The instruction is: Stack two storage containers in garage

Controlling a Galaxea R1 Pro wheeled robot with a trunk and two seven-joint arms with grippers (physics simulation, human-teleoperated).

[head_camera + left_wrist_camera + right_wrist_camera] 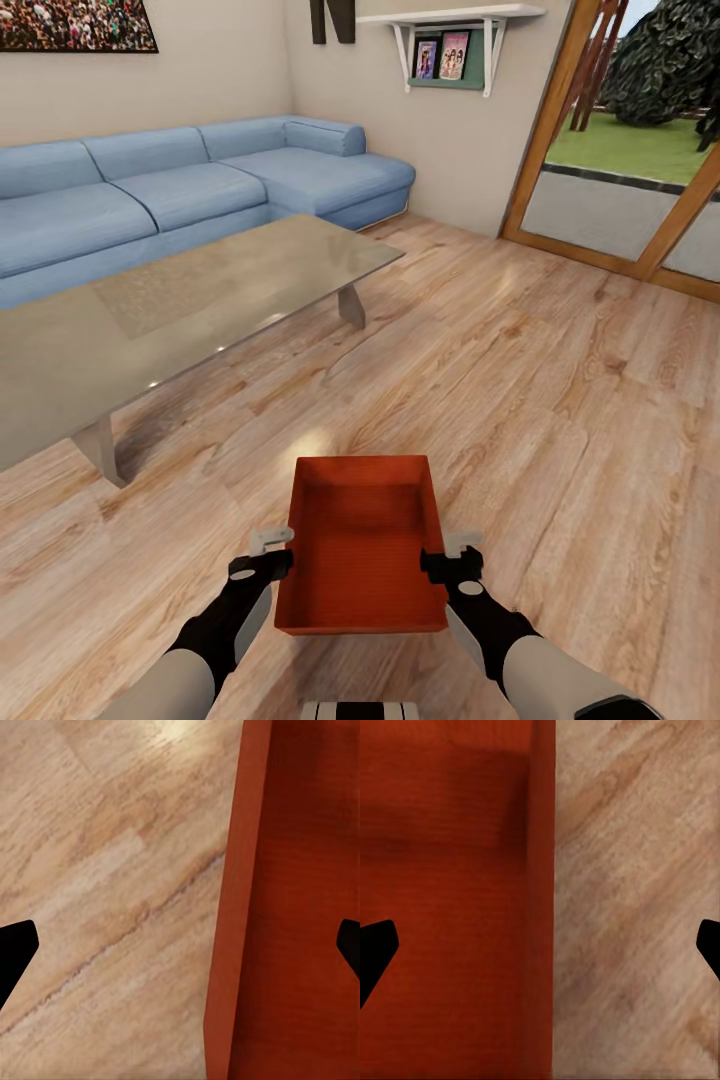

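Right now your left gripper (272,552) and right gripper (448,556) sit low in the frame on either long side of the orange-red storage container (362,545), each set of jaws spread wide and straddling a side wall; in the wrist views one dark fingertip sits over the bin's inside and the other over the planks, with clear gaps to the wall, so neither has closed on it. Whether the container rests on the wood floor (560,400) or hangs above it, I cannot tell. The risk, as I judge it, is uneven closing: if one side bites before the other, the tapered, smooth wall could slip or the bin could twist and tip on the lift. Gripping only thin rims also invites it swinging once you drive. Beyond the bin, glossy light planks run up the frame; the glass coffee table (190,300) sits at centre left, close enough to clip when you turn. The blue corner sofa (180,190) lies upper left, a wall shelf (452,20) top centre, and wood-framed glass doors (620,190) upper right.
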